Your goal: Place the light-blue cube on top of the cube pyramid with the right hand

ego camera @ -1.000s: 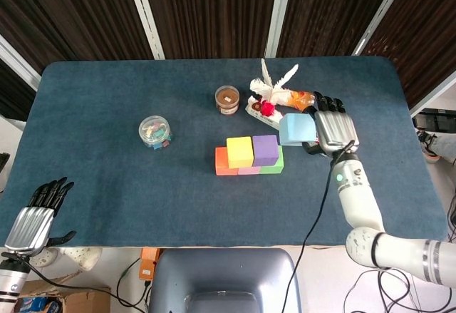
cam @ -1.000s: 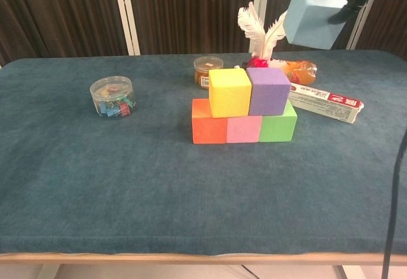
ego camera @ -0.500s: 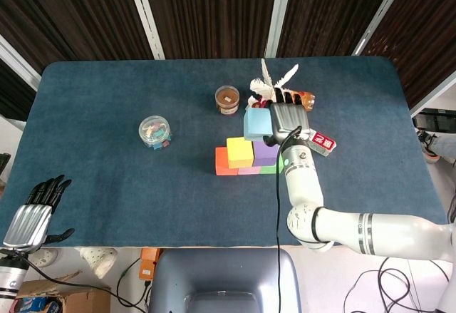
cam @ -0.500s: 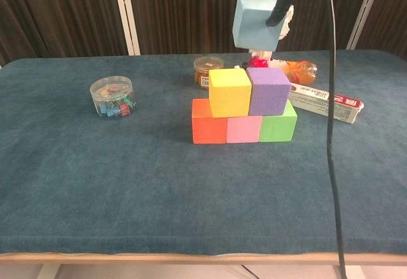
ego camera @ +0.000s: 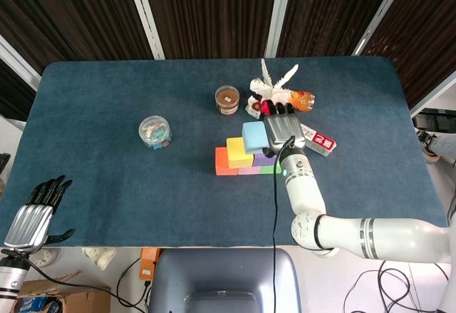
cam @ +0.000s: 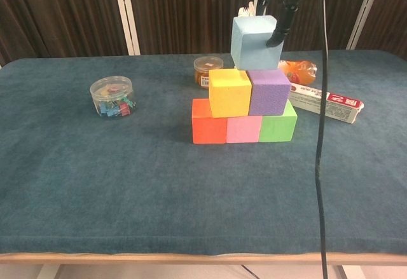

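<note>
Since the earlier frames, the light-blue cube has been carried from beyond the pyramid's right end to a spot directly over the cube pyramid, and lowered. It is grasped by the right hand, whose fingers hold it at its right side. In the chest view the cube's underside appears to sit at, or just above, the seam between the yellow cube and the purple cube; whether contact has been made cannot be told. The cube is tilted slightly, so its lower face is judged not yet flat on the two tops. The coming move is judged to turn on this: a short straight descent with the cube levelled, centred across both upper cubes. The left hand is seen unclenched and empty off the table's near left corner, well apart from the pyramid.
</note>
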`<state>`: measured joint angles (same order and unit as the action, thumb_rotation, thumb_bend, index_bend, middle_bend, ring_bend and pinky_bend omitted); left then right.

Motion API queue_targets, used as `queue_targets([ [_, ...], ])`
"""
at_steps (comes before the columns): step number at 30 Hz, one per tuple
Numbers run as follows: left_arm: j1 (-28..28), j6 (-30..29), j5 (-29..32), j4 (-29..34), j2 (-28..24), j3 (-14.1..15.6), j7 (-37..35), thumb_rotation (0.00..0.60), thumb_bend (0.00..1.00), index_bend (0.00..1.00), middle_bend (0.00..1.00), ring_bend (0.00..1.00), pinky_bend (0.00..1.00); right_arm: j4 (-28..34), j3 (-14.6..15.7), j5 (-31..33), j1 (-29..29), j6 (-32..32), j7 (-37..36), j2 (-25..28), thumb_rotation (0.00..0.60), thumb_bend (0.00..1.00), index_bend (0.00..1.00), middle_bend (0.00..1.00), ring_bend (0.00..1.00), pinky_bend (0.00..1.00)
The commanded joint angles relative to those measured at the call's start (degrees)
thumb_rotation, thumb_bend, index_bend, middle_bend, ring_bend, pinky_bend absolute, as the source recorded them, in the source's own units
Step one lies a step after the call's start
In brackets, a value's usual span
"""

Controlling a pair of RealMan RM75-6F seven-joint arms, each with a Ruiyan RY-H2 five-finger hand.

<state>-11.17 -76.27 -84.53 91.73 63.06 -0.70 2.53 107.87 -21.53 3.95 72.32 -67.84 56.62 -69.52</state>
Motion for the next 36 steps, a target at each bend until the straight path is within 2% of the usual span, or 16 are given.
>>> queue_targets([
  [1, 0.1, -0.2, 0.0, 0.0, 0.0, 0.0, -0.1, 0.600, 0.06, 0.00, 0.00, 0.00, 0.10, -0.3, 0.2, 0.0, 0.2, -0.4, -0.2, -0.4, 0.600, 0.23, 0.41, 0.00, 0.00, 0.00],
  [13, 0.3, -0.7, -0.7, 0.0, -0.2, 0.2, -0.6, 0.600, 0.06, 0.00, 0.00, 0.00, 0.10, -1.8, 1.1, -0.3, 0.0, -0.1, -1.7, -2.0, 0.600, 0.23, 0.40, 0.00, 0.00, 0.00],
  [36, 0.2, -0.5, -0.8, 0.0, -0.3, 0.3, -0.6, 0.600, 0.06, 0.00, 0.00, 0.00, 0.10, -1.7, 1.6, 1.4, 0.3, -0.2, -1.4, -1.6, 0.600, 0.23, 0.38, 0.00, 0.00, 0.00],
])
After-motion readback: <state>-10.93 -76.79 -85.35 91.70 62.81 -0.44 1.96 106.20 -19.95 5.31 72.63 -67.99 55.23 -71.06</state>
